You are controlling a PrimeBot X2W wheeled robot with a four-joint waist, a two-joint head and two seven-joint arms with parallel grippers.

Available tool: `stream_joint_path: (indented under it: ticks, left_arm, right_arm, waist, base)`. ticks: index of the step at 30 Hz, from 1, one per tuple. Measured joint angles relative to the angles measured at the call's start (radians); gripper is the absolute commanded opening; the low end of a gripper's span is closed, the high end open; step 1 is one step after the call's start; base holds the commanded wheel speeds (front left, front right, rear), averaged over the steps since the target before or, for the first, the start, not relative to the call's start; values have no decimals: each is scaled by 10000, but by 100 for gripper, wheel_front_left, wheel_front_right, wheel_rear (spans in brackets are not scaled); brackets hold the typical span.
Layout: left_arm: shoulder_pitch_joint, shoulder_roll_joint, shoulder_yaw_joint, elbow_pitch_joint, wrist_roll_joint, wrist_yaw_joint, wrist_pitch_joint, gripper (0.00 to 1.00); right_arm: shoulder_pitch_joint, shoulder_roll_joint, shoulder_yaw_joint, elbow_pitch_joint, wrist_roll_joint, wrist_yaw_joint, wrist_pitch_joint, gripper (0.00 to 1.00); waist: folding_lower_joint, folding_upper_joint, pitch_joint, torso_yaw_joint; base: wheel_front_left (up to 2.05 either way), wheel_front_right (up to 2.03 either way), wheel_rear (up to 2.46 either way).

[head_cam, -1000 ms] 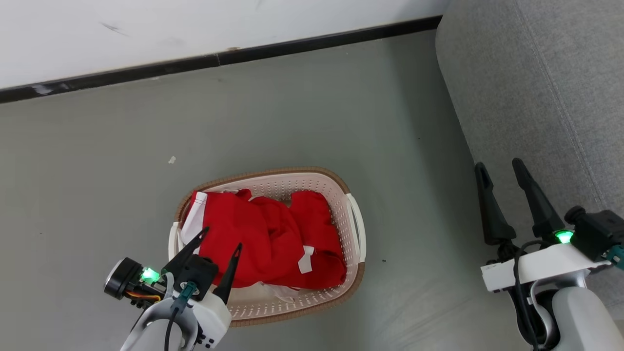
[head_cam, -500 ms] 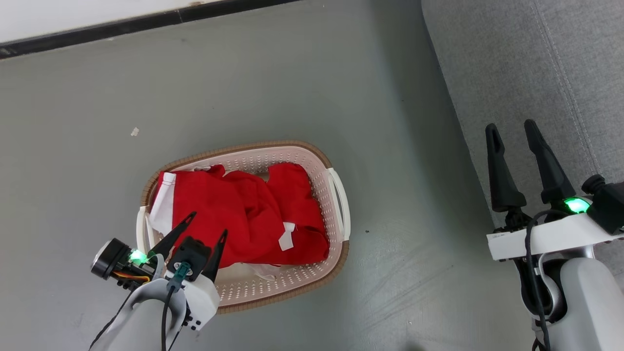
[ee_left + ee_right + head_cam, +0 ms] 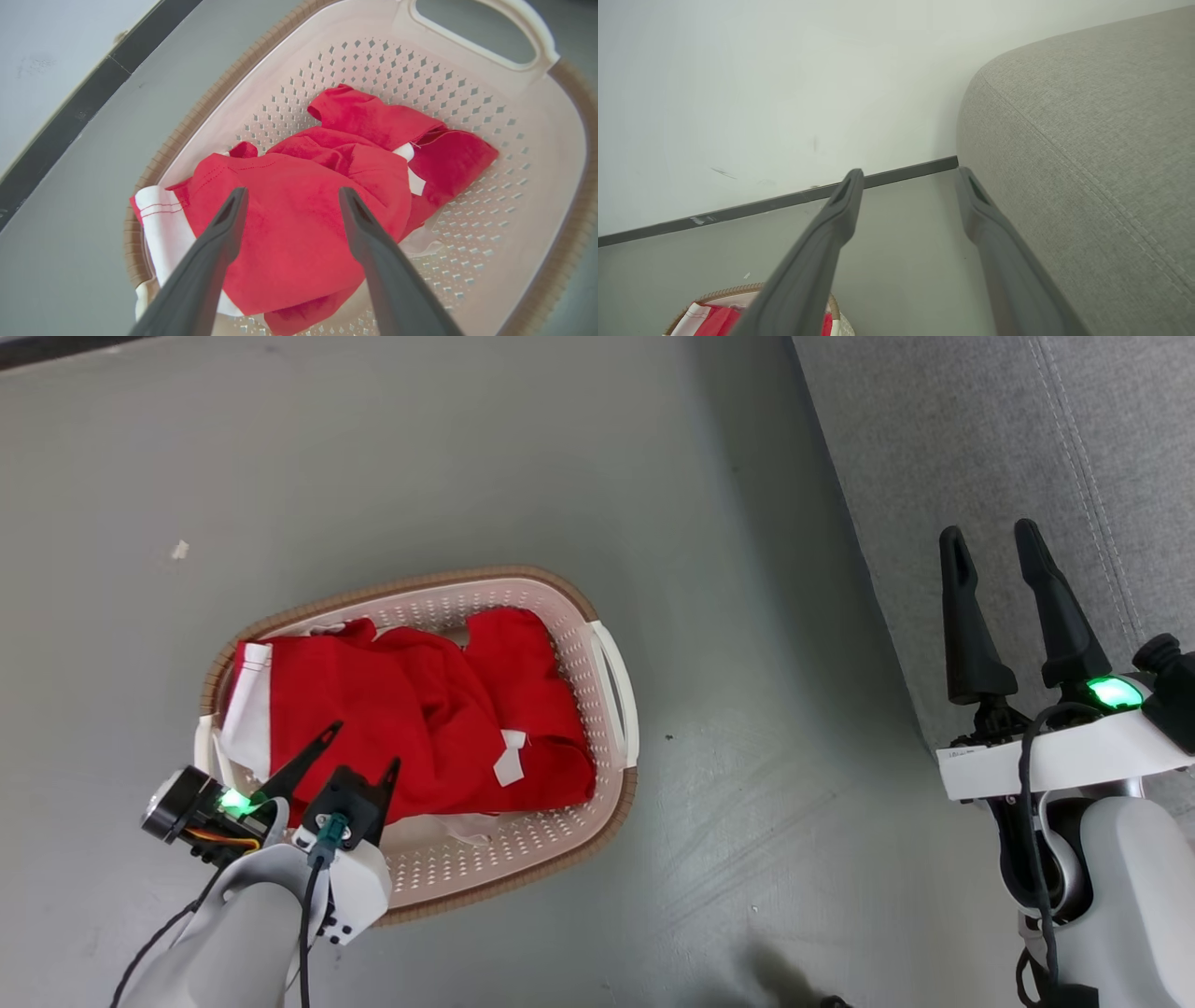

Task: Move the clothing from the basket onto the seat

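Two sets of jaws, both spread wide, nothing held. Left jaws, lower left of head view, hang over the red clothing, tips above the heap's lower-left part (contact unclear). Clothing bunched inside the basket, left of centre, white band at its left edge. Basket sits on grey floor. Right jaws, right edge of frame, point up along the seat border. Seat takes upper right.

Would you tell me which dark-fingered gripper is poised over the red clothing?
The left gripper, open above the red fabric clothing in the cream perforated plastic basket; the right gripper stands open near the grey woven seat.
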Motion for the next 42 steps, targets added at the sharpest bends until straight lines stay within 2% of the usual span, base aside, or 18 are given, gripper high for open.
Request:
stream_joint_path:
  ticks: [5,20,26,28,29,30,31,32,33,42]
  left_arm:
    - [-302,207,59,366,169,134,88,100]
    - [-1136,545,290,1214,466,1151,372,100]
    - [-1252,581,207,1484,662,1335,495,100]
    - [-1341,589,125,1611,803,1356,531,72]
    - [-1412,589,81,1651,880,1379,533,47]
    - [-1473,581,71,1670,903,1438,535,34]
    - [-1531,577,63,1701,915,1496,589,34]
    - [-1588,583,54,1764,965,1553,627,11]
    - [-1624,583,44,1818,974,1599,629,0]
    - [-1710,324,-29,2048,968,1684,692,0]
  right_arm:
    - [-181,0,21,0,54,0,0,100]
    - [-616,2,201,-2,286,0,-2,100]
    - [-785,2,217,8,290,0,-2,100]
    - [-817,2,222,8,290,0,-2,100]
    - [-817,2,234,17,290,0,-2,100]
    - [-819,2,242,19,291,0,-2,100]
    - [-824,2,255,23,293,0,-2,100]
    - [-850,2,291,38,320,0,-2,100]
    - [-901,4,318,54,389,0,-2,100]
    - [-1053,4,188,159,447,0,-13,100]
  waist:
    - [0,0,290,-177]
    - [0,0,1030,-556]
    - [0,1,1263,-637]
    - [0,1,1324,-652]
    - [0,0,1352,-659]
    - [0,0,1377,-664]
    - [0,0,1399,-670]
    - [0,0,1414,-681]
    - [0,0,1422,-693]
    - [-1,0,1412,-733]
  base:
    - [0,0,0]
    - [0,0,0]
    - [0,0,0]
    - [0,0,0]
    - [0,0,0]
    - [0,0,0]
    - [0,0,0]
    - [0,0,0]
    - [0,0,0]
    - [0,0,0]
